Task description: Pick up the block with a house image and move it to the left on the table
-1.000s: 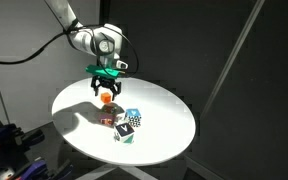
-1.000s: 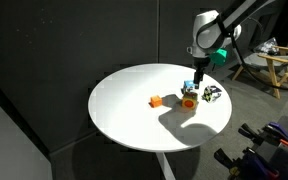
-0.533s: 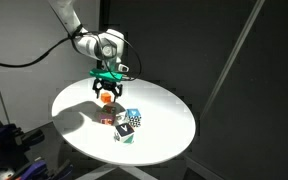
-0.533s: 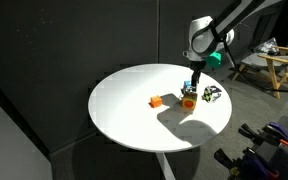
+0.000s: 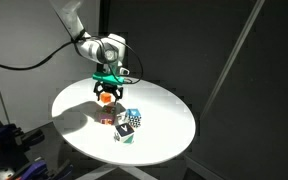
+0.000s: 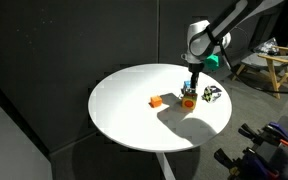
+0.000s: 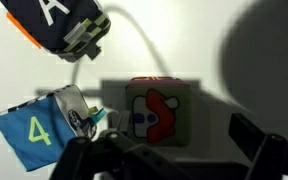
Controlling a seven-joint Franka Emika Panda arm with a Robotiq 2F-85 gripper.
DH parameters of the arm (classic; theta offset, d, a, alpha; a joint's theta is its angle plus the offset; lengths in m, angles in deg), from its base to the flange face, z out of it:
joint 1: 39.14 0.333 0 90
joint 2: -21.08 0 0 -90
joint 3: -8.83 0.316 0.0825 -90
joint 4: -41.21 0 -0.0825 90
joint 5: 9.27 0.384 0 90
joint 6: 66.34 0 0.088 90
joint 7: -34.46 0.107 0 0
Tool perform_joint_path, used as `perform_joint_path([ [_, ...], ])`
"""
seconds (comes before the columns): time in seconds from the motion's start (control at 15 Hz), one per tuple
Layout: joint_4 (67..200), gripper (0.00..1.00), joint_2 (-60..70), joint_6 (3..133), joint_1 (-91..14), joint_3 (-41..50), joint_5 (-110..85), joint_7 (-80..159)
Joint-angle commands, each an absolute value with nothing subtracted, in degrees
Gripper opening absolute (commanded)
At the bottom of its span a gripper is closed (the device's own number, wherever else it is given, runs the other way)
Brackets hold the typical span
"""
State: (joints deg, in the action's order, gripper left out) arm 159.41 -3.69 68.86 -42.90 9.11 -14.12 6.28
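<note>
The block with a house image (image 7: 159, 110) shows its dark green face with a red shape in the wrist view and lies on the white table (image 7: 254, 60). It also shows in both exterior views (image 5: 108, 120) (image 6: 187, 101). My gripper (image 7: 179, 138) is open and hovers over the block, one dark finger on each side, not touching it. The gripper shows above the block cluster in both exterior views (image 5: 106, 92) (image 6: 190, 86).
A blue block with a "4" (image 7: 32, 132) lies just left of the house block. A dark block with an "A" and orange sides (image 7: 54, 25) lies beyond it. A plain orange cube (image 6: 155, 100) sits apart toward the table's middle.
The gripper has shifted slightly over the block cluster. The blocks have not moved.
</note>
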Motion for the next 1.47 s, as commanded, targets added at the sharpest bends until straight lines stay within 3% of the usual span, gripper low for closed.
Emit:
perform_joint_path([
  [0.0, 157.2, 1.00, -5.0, 68.1, -44.5, 10.2, -14.5, 4.3],
  [1.4, 156.9, 1.00, -9.5, 71.5, -46.2, 11.2, -14.9, 0.9],
])
